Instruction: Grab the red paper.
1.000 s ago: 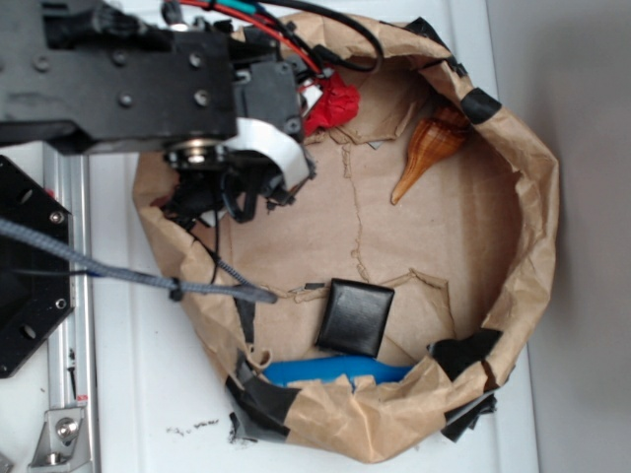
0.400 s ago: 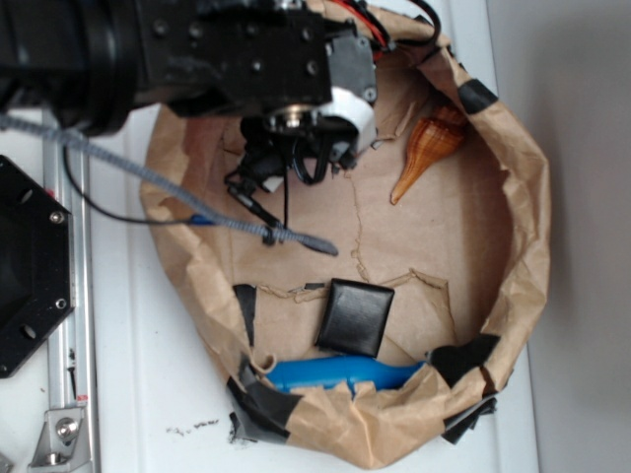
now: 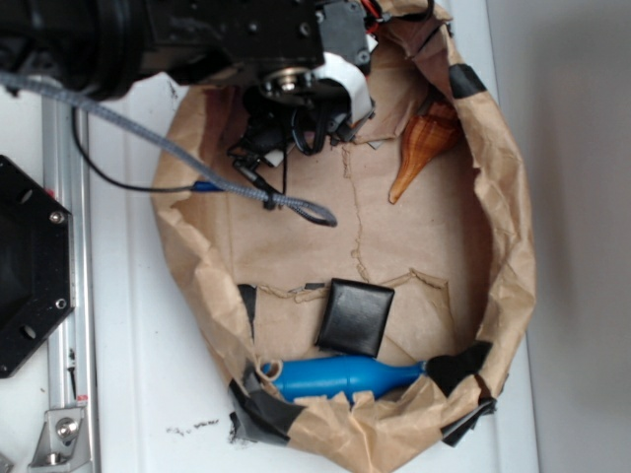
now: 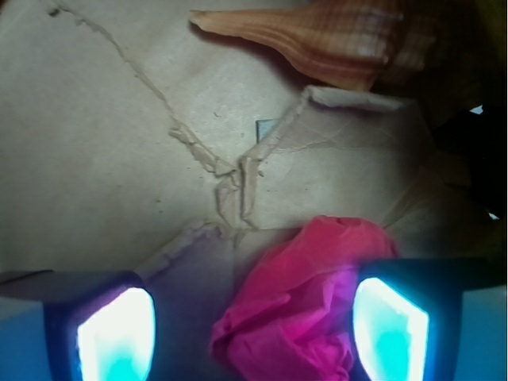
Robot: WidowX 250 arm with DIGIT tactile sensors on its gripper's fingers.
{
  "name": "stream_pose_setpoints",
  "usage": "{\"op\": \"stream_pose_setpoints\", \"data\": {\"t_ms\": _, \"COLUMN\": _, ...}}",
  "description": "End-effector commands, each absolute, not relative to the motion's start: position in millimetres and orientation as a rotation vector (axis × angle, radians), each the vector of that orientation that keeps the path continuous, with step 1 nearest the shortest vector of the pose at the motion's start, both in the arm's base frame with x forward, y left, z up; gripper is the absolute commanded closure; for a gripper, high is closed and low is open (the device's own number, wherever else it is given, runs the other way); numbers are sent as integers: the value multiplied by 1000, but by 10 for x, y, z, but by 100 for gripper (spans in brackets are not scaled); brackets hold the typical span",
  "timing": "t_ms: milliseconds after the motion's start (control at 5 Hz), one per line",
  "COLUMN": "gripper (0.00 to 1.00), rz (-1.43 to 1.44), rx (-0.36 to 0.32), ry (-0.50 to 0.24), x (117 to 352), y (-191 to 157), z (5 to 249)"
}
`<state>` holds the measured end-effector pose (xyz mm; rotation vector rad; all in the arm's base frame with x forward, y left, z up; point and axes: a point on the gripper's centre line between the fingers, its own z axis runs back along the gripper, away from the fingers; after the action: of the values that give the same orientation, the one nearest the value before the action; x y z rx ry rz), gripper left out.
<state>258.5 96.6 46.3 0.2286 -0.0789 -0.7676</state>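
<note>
1. In the wrist view the pincer [image 4: 254,325] stands spread wide, grasping nothing; its two fingers [image 4: 115,329] show as glowing pads at the lower left and lower right of the picture.
2. The red paper [image 4: 298,305] lies between those fingers, crowded toward the right one and seemingly against it, with a clear gap to the left one. It is a wrinkled wad resting on the brown paper floor.
3. In the exterior view the red paper is hidden under the black arm [image 3: 197,39], which reaches in over the upper left rim of the nest.
4. Beyond the wad in the wrist view, torn seams and a lifted flap run across the brown paper, and the orange-brown seashell [image 4: 317,36] lies along the top edge, apart from the wad.
5. In the exterior view the seashell [image 3: 419,148] rests near the upper right wall, its point aimed down and left.
6. All of this sits inside a crumpled brown paper nest [image 3: 513,256], a rough ring patched with black tape.
7. A black square box [image 3: 355,317] lies on the nest floor toward the bottom, well apart from the arm.
8. Just below the box, a blue bottle-shaped object [image 3: 340,376] lies on its side against the lower wall.
9. A grey braided cable [image 3: 168,148] trails from the arm across the left rim.
10. The nest rests on a white tabletop [image 3: 148,394].
</note>
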Motion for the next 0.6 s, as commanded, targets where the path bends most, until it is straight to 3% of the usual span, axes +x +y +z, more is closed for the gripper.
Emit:
{"op": "stream_pose_setpoints", "data": {"t_ms": 0, "gripper": 0, "rz": -726, "rx": 247, "ry": 59, "x": 2306, "y": 1115, "z": 411}}
{"op": "stream_pose_setpoints", "data": {"t_ms": 200, "gripper": 21, "rz": -712, "rx": 304, "ry": 67, "x": 2308, "y": 1127, "z": 326}}
{"op": "stream_pose_setpoints", "data": {"t_ms": 400, "gripper": 100, "rz": -703, "rx": 321, "ry": 72, "x": 2338, "y": 1143, "z": 298}}
